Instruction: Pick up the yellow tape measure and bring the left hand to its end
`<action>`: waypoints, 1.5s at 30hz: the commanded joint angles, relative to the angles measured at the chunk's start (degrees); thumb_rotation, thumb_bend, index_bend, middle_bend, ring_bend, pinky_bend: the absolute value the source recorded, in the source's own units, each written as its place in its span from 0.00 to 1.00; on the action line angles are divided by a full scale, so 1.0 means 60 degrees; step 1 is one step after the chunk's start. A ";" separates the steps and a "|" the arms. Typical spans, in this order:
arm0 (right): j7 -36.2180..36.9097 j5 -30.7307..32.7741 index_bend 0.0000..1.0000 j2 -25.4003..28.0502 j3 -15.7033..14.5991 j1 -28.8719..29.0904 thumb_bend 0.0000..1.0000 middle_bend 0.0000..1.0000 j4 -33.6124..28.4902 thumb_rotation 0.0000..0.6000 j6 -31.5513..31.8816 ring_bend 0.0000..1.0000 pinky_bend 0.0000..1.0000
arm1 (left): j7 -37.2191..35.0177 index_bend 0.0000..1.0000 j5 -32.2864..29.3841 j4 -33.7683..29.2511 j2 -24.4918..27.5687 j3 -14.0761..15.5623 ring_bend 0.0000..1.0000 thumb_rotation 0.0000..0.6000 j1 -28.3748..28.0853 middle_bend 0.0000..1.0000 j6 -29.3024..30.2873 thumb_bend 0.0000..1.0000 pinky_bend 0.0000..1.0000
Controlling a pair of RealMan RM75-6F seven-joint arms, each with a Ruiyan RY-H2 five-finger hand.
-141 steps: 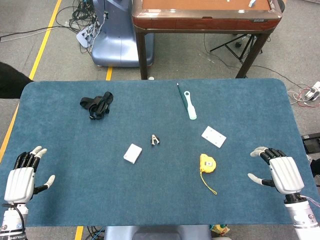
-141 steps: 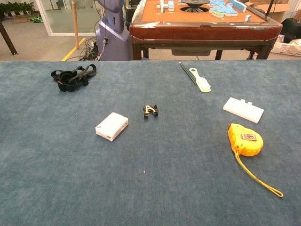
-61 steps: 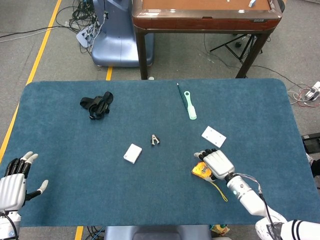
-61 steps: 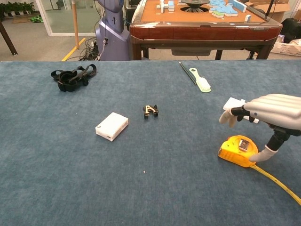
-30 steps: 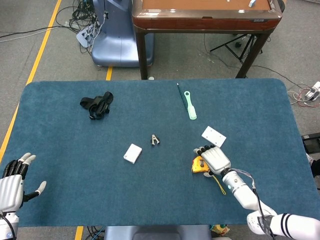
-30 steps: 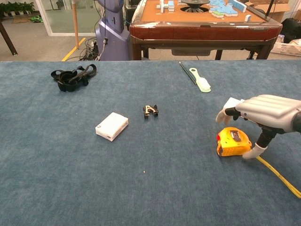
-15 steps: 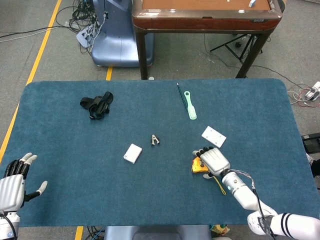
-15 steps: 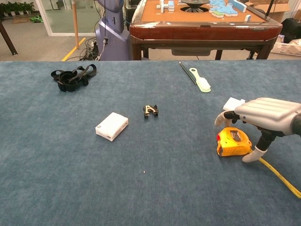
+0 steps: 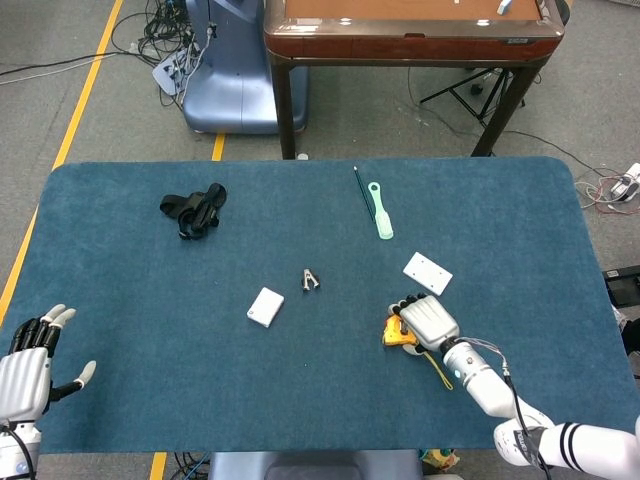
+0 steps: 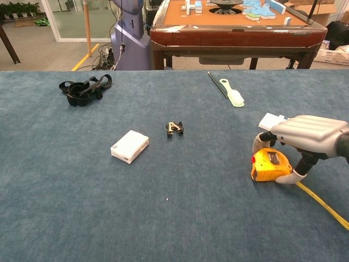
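Observation:
The yellow tape measure [image 10: 270, 165] lies on the blue table [image 10: 174, 218] at the right, its yellow strip [image 10: 324, 206] trailing toward the near right edge. My right hand [image 10: 308, 136] arches over it, fingers curled down on its far side and the thumb against its near right corner, gripping the case where it lies. In the head view the same hand [image 9: 430, 322] covers part of the tape measure [image 9: 393, 334]. My left hand [image 9: 25, 375] hovers at the table's near left corner, fingers spread, holding nothing; the chest view does not show it.
A white box [image 10: 129, 146] and a small metal clip [image 10: 174, 128] lie mid-table. A white flat plate [image 10: 271, 120] sits just behind my right hand. A green-white brush [image 10: 233, 94] with a pen beside it lies further back. Black straps [image 10: 83, 89] lie at the back left.
My right hand has sunk and its thumb and fingers have closed in against the tape measure's case. The left hand has stayed still.

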 commanded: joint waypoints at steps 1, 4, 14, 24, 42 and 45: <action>0.0075 -0.0046 0.42 0.0022 0.0002 0.0036 0.42 0.45 -0.0047 1.00 -0.0025 0.30 0.27 | -0.0030 0.15 -0.0032 0.0026 -0.0015 -0.0030 0.09 1.00 -0.0035 0.11 -0.0050 0.22 0.06; 0.0233 -0.0115 0.49 0.0053 0.0063 0.0075 0.50 0.51 -0.0214 1.00 -0.0005 0.34 0.27 | -0.0177 0.15 -0.0144 0.0021 0.0008 -0.0112 0.09 1.00 -0.0150 0.11 -0.0254 0.22 0.06; -0.0125 0.0192 0.61 0.0069 0.0870 0.0366 0.68 0.63 -0.1654 1.00 0.0713 0.48 0.28 | -0.0673 0.15 -0.0440 -0.0046 0.0131 -0.0846 0.09 1.00 -0.1320 0.11 -0.1570 0.22 0.06; -0.2009 0.2017 0.67 -0.0456 0.1812 0.1192 0.73 0.68 -0.2975 1.00 0.1549 0.59 0.36 | -0.1560 0.15 -0.1789 -0.0202 -0.0483 -0.1709 0.09 1.00 -0.2673 0.11 -0.3287 0.22 0.06; -0.4274 0.4550 0.67 -0.2509 0.2852 0.2799 0.75 0.69 -0.3012 1.00 0.3523 0.65 0.40 | -0.1783 0.00 -0.3228 -0.0141 -0.1966 -0.2100 0.03 1.00 -0.3911 0.02 -0.4284 0.22 0.05; -0.4361 0.4743 0.67 -0.2885 0.2959 0.3017 0.76 0.69 -0.2746 1.00 0.3675 0.65 0.40 | -0.1758 0.00 -0.3455 -0.0200 -0.2113 -0.2172 0.00 1.00 -0.4031 0.00 -0.4307 0.22 0.04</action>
